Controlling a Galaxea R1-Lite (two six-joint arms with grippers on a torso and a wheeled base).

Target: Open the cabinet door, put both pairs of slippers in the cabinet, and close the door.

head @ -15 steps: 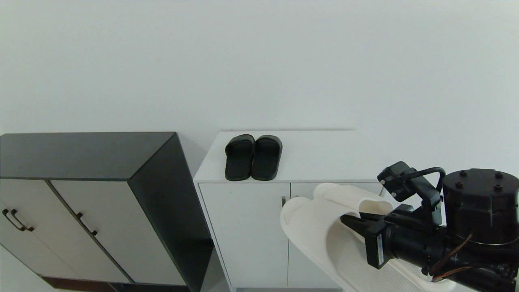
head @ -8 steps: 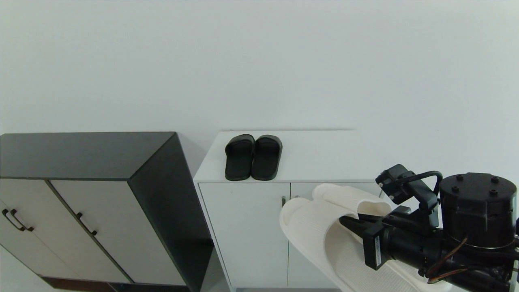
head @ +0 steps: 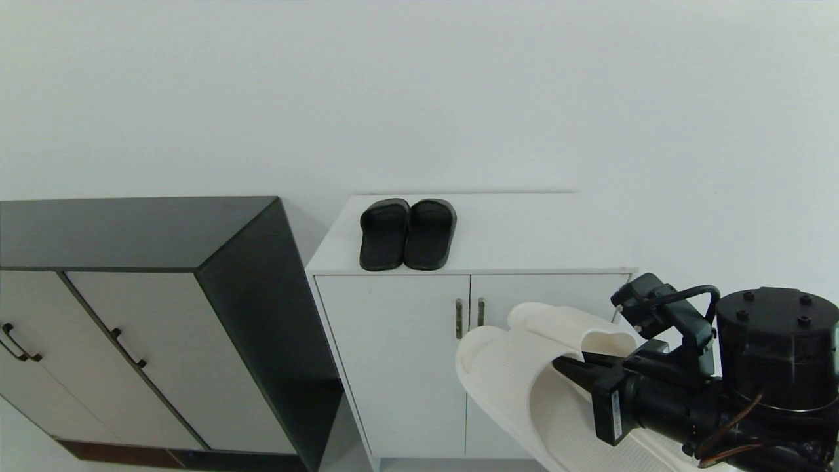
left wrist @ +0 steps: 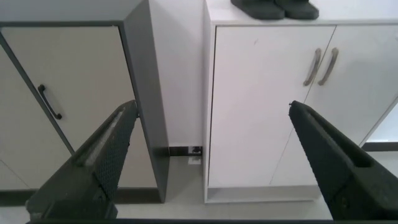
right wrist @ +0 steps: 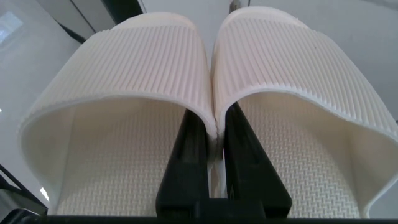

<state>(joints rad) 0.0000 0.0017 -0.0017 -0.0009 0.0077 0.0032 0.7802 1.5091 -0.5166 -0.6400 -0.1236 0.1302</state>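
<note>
My right arm reached in low from the right, its right pincer (head: 567, 364) clamped on the touching inner straps of the white slippers (head: 511, 377), which it held side by side in front of the white cabinet (head: 393, 354). The cabinet's doors (head: 537, 295) were shut. The black slippers (head: 406, 235) sat on the cabinet's top. My left pincer (left wrist: 211, 109) gaped wide, facing the cabinet front.

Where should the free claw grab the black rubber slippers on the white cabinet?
Pinch the touching inner strap walls of the black rubber slippers, one finger inside each, coming from the front: they lie side by side, heels toward the white cabinet's front edge. The right claw grips the cream ribbed slippers likewise.
</note>
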